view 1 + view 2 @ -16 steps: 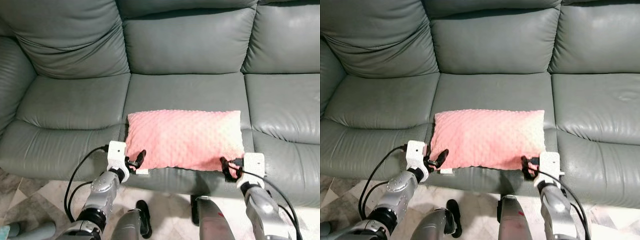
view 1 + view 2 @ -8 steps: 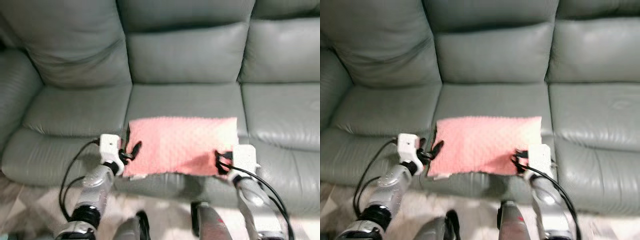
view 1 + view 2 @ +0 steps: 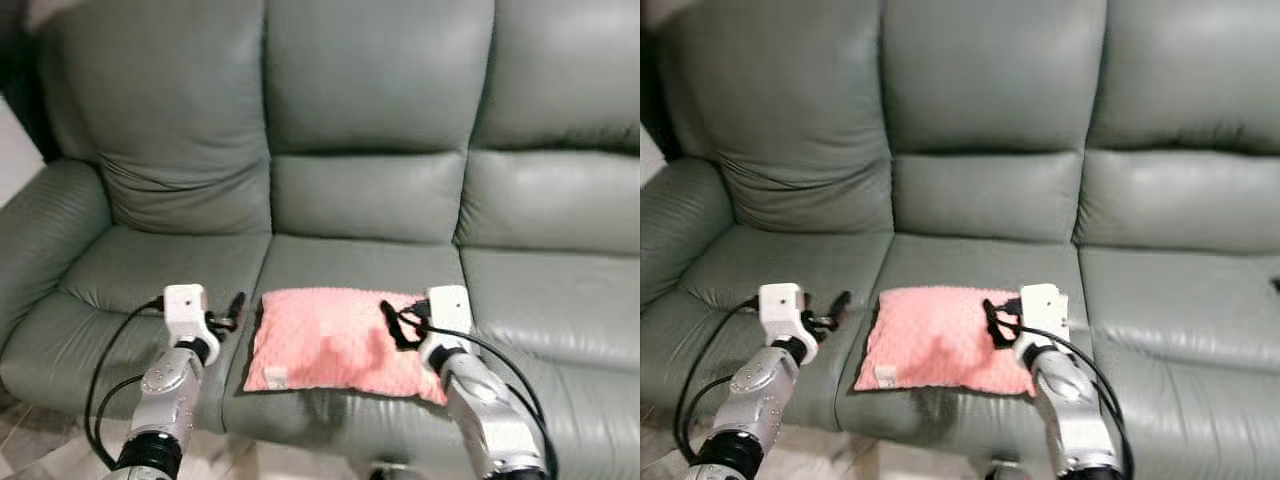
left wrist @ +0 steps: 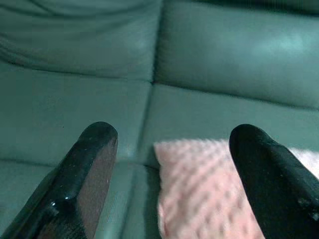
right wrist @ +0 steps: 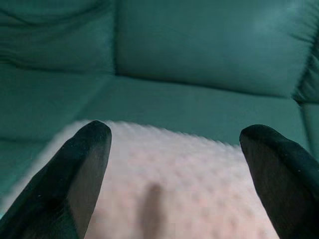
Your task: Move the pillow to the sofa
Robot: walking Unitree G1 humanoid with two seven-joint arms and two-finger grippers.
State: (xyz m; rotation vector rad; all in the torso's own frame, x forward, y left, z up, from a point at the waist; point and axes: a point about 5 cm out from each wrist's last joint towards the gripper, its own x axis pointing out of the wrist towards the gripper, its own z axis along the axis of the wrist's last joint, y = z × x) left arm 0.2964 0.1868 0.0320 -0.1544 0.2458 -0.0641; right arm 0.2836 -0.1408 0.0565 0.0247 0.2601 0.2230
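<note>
The pink dimpled pillow (image 3: 330,350) lies flat on the middle seat cushion of the grey-green leather sofa (image 3: 370,190), close to its front edge. My left gripper (image 3: 228,312) hovers just left of the pillow's left edge, open and apart from it. In the left wrist view its fingers (image 4: 94,149) stand wide, with the pillow (image 4: 209,189) ahead between them. My right gripper (image 3: 400,322) is open over the pillow's right part. In the right wrist view the wide fingers (image 5: 89,149) frame the pillow (image 5: 174,184) below.
The sofa's left armrest (image 3: 40,230) rises at the left. The left seat cushion (image 3: 150,275) and the right seat cushion (image 3: 560,310) flank the pillow. Tall back cushions (image 3: 375,80) stand behind. A strip of tiled floor (image 3: 20,445) shows at the lower left.
The camera has risen and tilted up, showing more of the backrest. The left gripper has come away from the pillow's left corner. The right gripper now hovers over the pillow's right part.
</note>
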